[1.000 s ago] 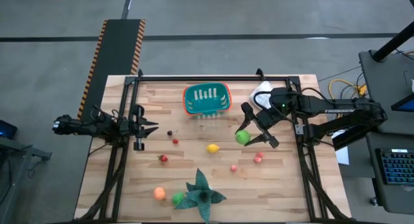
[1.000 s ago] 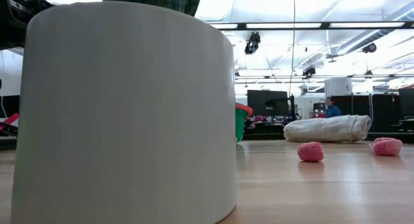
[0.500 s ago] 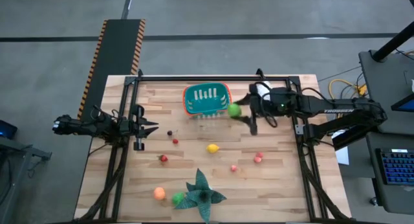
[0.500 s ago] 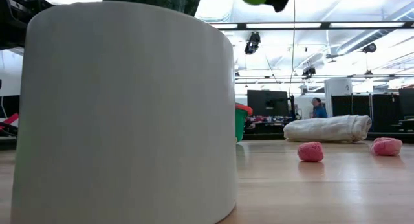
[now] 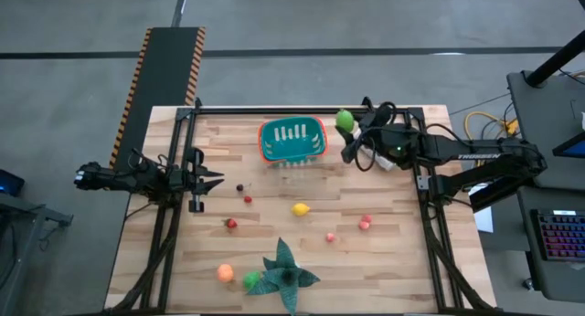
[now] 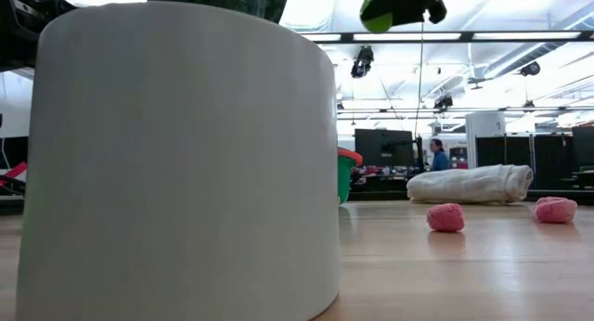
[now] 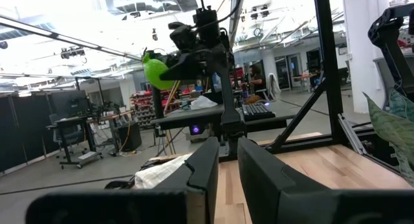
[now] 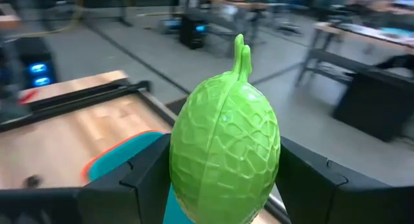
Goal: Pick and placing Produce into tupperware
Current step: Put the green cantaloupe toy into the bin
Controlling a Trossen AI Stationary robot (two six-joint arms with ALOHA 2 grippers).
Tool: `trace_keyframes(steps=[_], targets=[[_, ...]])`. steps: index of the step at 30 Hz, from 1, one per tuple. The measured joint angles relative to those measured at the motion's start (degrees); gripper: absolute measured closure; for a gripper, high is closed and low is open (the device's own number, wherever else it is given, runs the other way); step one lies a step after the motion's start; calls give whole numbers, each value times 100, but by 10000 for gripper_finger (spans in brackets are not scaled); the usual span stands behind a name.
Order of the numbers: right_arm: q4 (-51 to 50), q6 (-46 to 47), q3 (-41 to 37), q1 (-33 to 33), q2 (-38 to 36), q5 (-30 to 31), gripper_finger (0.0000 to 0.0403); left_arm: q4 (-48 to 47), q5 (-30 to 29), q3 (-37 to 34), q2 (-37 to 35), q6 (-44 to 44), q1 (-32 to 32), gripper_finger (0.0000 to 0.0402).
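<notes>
Moved: right claw (image 5: 347,133) carries the green fruit (image 5: 345,121) from over the middle of the worktop (image 5: 274,215) across to just beside the tub's far right corner.
High view: right claw is part open and pinches the green fruit; teal tub (image 5: 292,140) sits near the far edge; left claw (image 5: 208,179) is shut on nothing and waits at the left side.
High view, rest: lemon (image 5: 300,208), orange fruit (image 5: 225,272), small red and pink bits and a big leafy star (image 5: 285,272) lie near the front.
Low view: green fruit (image 6: 378,17) hangs high up; a big white thing (image 6: 181,163) hides most of the worktop and most of the tub (image 6: 346,175).
Left wrist view: green fruit (image 7: 157,72) shows far off in the other claw.
Right wrist view: green fruit (image 8: 225,160) sits between two dark fingers (image 8: 132,179), tub rim (image 8: 116,156) below.
Risk: fruit is beside the tub, not over it; dropped now, it may miss or bounce off the rim.
Hard to see: how deep the grip is, and what is in the tub.
</notes>
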Motion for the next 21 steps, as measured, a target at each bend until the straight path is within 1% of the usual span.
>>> trace_keyframes(steps=[5, 13, 17, 19, 21], targets=[[-4, -3, -49, 0, 0, 597, 177, 0, 1, 0, 0, -2, 2, 356], [-2, -13, -104, 0, -2, 624, 177, 0, 1, 0, 0, -2, 0, 356], [-3, -314, -115, 0, -4, 706, 177, 0, 0, 0, 0, -4, 1, 356], [-5, -348, -126, -31, -9, 830, 177, 0, 0, 0, 0, -2, 1, 356], [-28, -353, -128, -106, -51, 804, 177, -1, 1, 0, 0, -2, 2, 356]])
